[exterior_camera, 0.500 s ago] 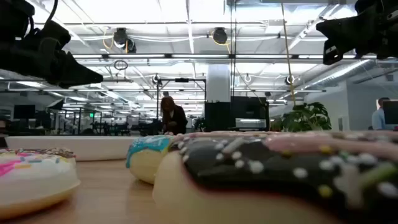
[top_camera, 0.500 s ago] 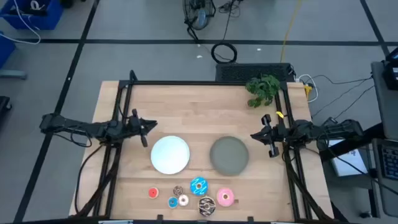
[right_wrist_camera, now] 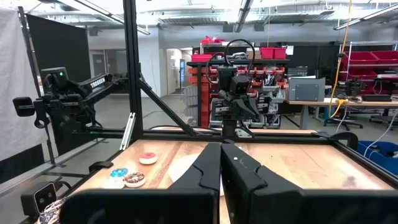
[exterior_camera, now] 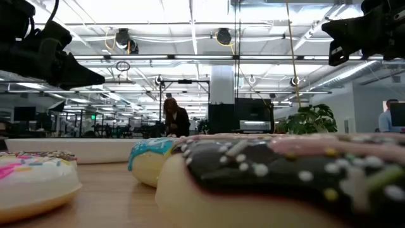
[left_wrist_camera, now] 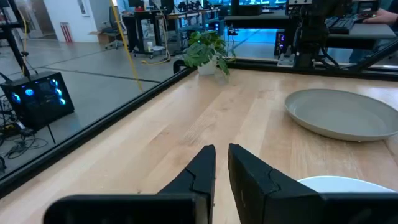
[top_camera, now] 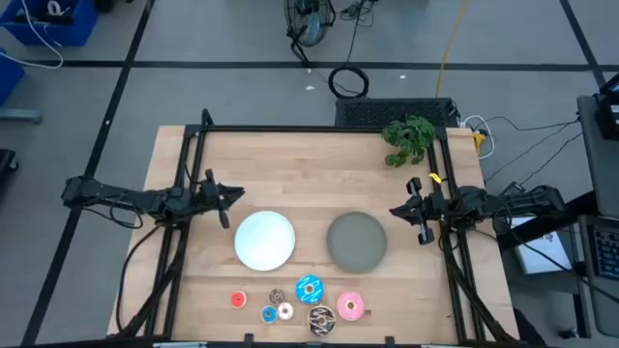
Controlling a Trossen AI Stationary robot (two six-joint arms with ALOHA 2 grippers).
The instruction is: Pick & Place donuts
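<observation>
Several small ring donuts lie in a cluster near the table's front edge: a red one, a blue-iced one, a pink one, a brown sprinkled one and tinier ones between them. Each lies flat on the wood. Behind them stand a white plate and a grey plate. My left gripper hovers left of the white plate, its fingers a narrow slit apart and holding nothing. My right gripper hovers right of the grey plate, shut and holding nothing.
A green potted plant stands at the table's far right corner. Black frame rails run along the left, right and far edges. Bare wood lies between the plates and the far rail. A person stands in the room behind.
</observation>
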